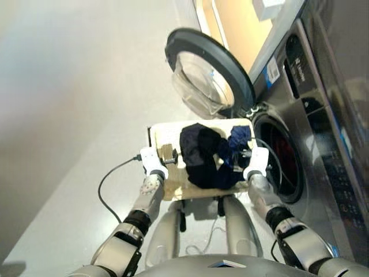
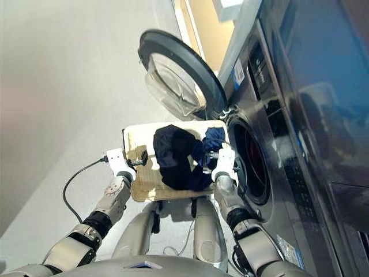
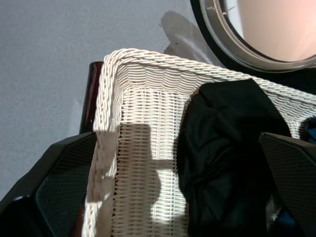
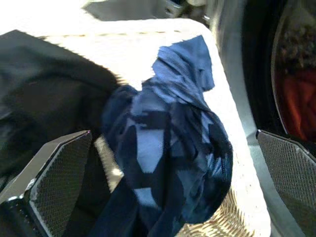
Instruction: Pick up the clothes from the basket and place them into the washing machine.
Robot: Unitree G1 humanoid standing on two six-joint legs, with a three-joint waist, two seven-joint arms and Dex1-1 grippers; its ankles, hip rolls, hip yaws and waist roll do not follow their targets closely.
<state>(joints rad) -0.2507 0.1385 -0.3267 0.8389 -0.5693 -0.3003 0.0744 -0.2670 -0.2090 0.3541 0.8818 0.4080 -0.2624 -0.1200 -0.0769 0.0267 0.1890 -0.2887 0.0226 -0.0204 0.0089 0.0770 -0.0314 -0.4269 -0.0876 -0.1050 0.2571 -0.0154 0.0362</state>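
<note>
The cream wicker basket [image 1: 163, 134] sits in front of me, beside the washing machine [image 1: 323, 144], whose round door [image 1: 209, 74] stands open. A black garment [image 1: 199, 153] lies in the middle of the basket and a navy blue one [image 1: 237, 140] at its right end. An orange-red garment [image 4: 299, 101] shows inside the drum. My left gripper [image 1: 171, 156] is open at the basket's left part, one finger outside the wall, the other over the black garment [image 3: 222, 148]. My right gripper [image 1: 247, 154] is open around the navy garment [image 4: 170, 148], which bulges between its fingers.
A dark appliance is stacked above the washing machine at the right. A black cable [image 1: 106, 184] loops over the pale floor at my left. A dark red-brown edge [image 3: 91, 94] shows under the basket's left side.
</note>
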